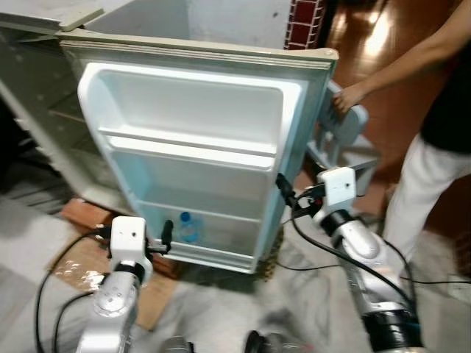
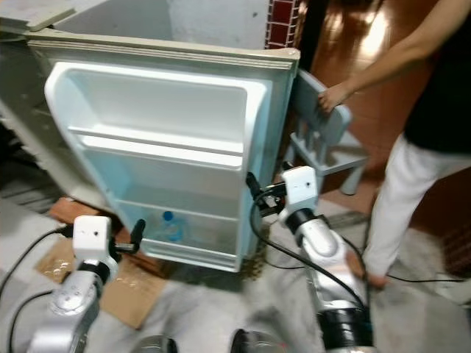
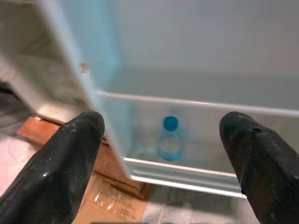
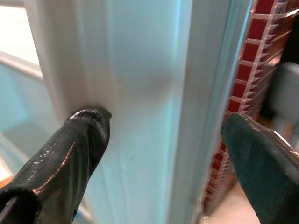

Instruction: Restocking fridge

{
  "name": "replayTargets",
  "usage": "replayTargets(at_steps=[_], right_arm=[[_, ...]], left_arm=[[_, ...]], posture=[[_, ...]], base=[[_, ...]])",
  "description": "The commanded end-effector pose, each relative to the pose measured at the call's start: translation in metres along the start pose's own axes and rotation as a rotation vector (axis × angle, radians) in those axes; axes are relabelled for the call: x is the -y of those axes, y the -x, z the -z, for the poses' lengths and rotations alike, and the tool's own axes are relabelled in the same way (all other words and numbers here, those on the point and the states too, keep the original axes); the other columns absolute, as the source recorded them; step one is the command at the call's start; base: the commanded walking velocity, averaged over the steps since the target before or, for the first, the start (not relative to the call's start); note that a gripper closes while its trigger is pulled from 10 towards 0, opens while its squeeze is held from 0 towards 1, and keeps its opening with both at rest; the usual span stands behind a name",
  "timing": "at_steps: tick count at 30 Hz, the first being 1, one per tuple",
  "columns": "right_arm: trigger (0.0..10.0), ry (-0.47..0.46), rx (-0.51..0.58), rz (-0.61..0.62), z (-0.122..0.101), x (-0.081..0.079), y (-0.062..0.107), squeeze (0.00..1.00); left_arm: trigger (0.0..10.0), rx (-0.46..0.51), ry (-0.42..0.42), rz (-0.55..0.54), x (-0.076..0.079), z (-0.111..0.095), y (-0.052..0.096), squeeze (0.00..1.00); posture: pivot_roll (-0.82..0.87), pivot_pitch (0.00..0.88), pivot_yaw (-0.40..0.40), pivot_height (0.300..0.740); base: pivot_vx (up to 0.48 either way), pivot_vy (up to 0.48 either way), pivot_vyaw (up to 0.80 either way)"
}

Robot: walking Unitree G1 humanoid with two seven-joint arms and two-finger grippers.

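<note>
Fridge door (image 1: 199, 147) is swung wide open, white inner liner with moulded shelves. A small clear water bottle (image 1: 188, 226) with a blue cap stands in the bottom door shelf, straight ahead of the left gripper (image 3: 163, 135), which is spread wide with nothing in it. Over at the door's free edge, the right gripper (image 4: 163, 135) is also wide open, straddling the edge without clamping it. I'd guess keep the door steady and don't bump that bottle. A person's hand (image 1: 347, 96) rests on a grey chair (image 1: 346, 136) beyond.
</note>
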State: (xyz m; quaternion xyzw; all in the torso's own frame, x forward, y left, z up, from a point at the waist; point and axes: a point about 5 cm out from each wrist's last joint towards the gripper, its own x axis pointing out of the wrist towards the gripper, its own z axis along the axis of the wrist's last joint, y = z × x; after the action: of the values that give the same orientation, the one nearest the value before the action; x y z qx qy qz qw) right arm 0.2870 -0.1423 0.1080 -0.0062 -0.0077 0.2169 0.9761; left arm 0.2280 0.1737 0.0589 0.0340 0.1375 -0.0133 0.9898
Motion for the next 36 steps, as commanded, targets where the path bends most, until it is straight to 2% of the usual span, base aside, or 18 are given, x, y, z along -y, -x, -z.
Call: replayTargets(at_steps=[1, 8, 14, 18, 20, 23, 36], right_arm=[[10.0, -0.04, -0.062, -0.109, 0.012, -0.02, -0.002, 0.0], [10.0, -0.059, -0.097, -0.234, 0.013, -0.037, 0.0, 0.0], [10.0, -0.075, -0.102, -0.34, 0.014, -0.043, 0.012, 0.0], [10.0, -0.124, -0.105, -0.377, 0.013, -0.046, 0.014, 0.0], [10.0, -0.173, -0.101, -0.497, 0.007, -0.057, 0.019, 0.0], [10.0, -0.188, -0.102, -0.568, 0.005, -0.062, 0.026, 0.0], [10.0, -0.171, -0.133, -0.543, 0.009, -0.055, 0.027, 0.0]], left_arm=[[10.0, 0.005, -0.007, 0.002, -0.001, -0.003, 0.0, 0.0], [10.0, 0.001, 0.003, 0.004, 0.0, -0.006, -0.003, 0.0], [10.0, -0.007, 0.006, 0.005, 0.002, -0.004, -0.001, 0.0], [10.0, -0.009, 0.01, 0.008, 0.003, -0.003, 0.0, 0.0], [10.0, -0.017, 0.011, 0.027, 0.005, -0.002, 0.0, 0.0], [10.0, -0.028, 0.028, 0.061, 0.009, 0.0, 0.0, 0.0], [10.0, -0.043, 0.02, 0.066, 0.011, 0.002, -0.001, 0.0]], posture=[[0.09, 0.1, 0.031, 0.74], [0.08, 0.097, 0.035, 0.74], [0.08, 0.095, 0.03, 0.74], [0.08, 0.092, 0.028, 0.74], [0.08, 0.089, 0.028, 0.74], [0.08, 0.081, 0.027, 0.74], [0.08, 0.075, 0.027, 0.74]], base=[[0.0, 0.0, 0.0], [0.0, 0.0, 0.0], [0.0, 0.0, 0.4], [0.0, 0.0, 0.4], [0.0, 0.0, 0.0], [0.0, 0.0, 0.0], [0.0, 0.128, 0.0]])
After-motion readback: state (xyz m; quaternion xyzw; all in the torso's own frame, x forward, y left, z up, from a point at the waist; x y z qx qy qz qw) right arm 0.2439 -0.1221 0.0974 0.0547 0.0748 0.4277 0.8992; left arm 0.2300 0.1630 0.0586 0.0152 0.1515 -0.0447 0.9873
